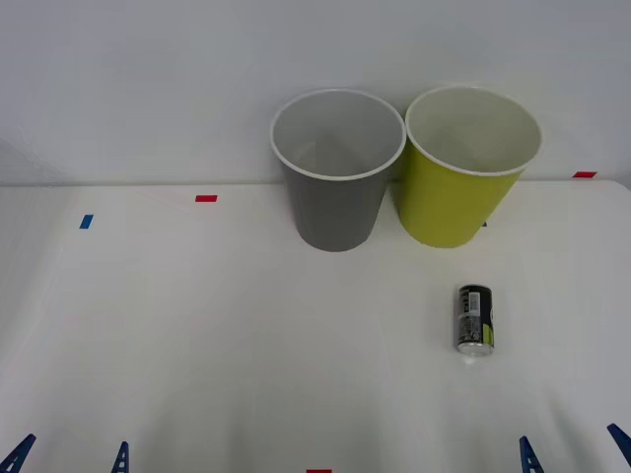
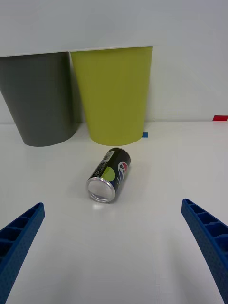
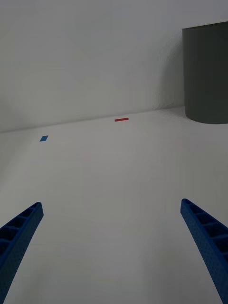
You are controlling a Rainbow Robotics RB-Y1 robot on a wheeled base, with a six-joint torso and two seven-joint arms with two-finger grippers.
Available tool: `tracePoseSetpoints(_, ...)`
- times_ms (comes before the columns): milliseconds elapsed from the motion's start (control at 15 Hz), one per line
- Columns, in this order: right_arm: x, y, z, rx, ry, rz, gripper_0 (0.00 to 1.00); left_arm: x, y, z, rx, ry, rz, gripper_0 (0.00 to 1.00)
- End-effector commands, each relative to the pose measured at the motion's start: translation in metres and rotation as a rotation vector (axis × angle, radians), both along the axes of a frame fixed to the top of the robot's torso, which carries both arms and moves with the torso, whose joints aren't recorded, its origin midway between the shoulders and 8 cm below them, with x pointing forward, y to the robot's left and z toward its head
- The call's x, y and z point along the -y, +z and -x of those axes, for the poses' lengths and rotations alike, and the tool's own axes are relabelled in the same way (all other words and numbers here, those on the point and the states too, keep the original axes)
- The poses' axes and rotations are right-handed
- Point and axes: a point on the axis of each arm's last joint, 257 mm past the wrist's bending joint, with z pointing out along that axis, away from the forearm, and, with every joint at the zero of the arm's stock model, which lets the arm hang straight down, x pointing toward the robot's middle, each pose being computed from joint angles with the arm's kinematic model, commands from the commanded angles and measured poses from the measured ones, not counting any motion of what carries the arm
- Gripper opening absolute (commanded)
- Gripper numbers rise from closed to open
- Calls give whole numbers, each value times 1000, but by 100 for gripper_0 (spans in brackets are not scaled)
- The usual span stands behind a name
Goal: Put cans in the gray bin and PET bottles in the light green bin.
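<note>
The can (image 2: 109, 175) lies on its side on the white worktop (image 1: 197, 335), silver end toward the right gripper (image 2: 113, 256), ahead of and between its spread jaws, nothing between. Beyond it stand the light green bin (image 2: 114, 95) and, touching it, the gray bin (image 2: 40, 97). The left gripper (image 3: 111, 256) hovers, jaws spread, over bare worktop; red tape (image 3: 121, 119) and blue tape (image 3: 43, 138) lie ahead.

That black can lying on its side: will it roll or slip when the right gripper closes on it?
The can lies on its side on the bare table, so a nudge across its axis would probably roll it. Its glossy metal skin may slip between ribbed fingers. It looks rigid and small, likely light. The right gripper is open, short of it.
</note>
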Motion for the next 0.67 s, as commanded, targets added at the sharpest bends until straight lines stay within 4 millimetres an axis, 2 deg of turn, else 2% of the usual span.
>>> tracePoseSetpoints(67, 0, 0, 0, 0, 0, 0, 100, 0, 0, 0, 0, 0, 0, 100)
tracePoseSetpoints(667, 0, 0, 0, 0, 0, 0, 100, 0, 0, 0, 0, 0, 0, 100)
